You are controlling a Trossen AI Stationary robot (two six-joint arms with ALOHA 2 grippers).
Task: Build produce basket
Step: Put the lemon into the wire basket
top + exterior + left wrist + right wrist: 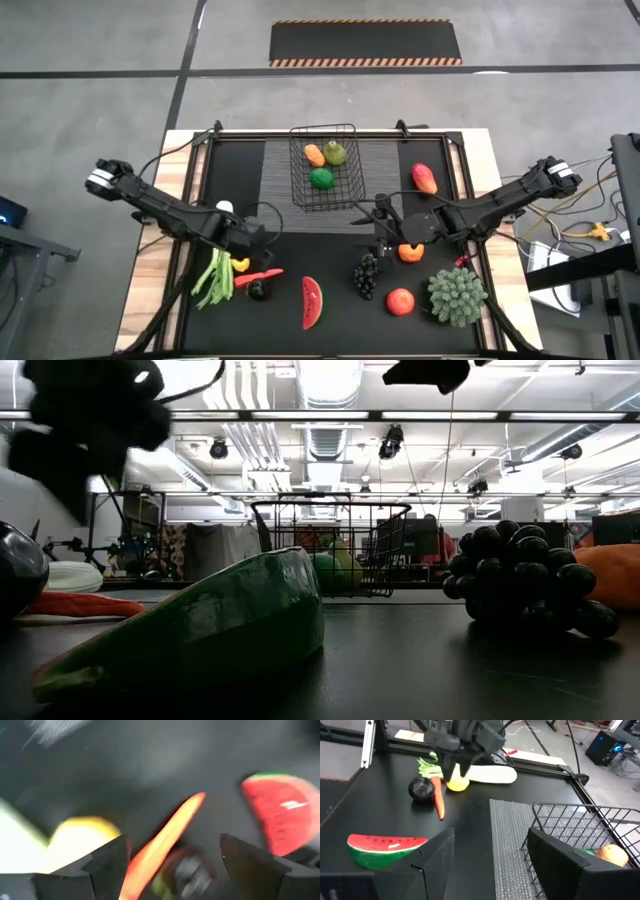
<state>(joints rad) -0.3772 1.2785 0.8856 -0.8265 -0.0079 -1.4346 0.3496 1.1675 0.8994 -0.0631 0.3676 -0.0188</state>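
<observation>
The black wire basket (325, 168) stands on a grey ribbed mat and holds an orange, a lime and a yellow-green fruit. My left gripper (172, 845) is open and hovers over the red chili (165, 837), with the lemon (80, 837) on one side and the watermelon slice (282, 812) on the other. In the high view it (254, 240) sits just beyond the lemon (240, 263) and the leek (213, 275). My right gripper (490, 837) is open and empty, near the basket's right front corner (380, 222), above the orange (410, 252).
Grapes (366, 275), a red apple (400, 301), a spiky green vegetable (456, 295) and a dark round piece (258, 290) lie on the near part of the black table. A red-orange fruit (424, 178) lies right of the basket.
</observation>
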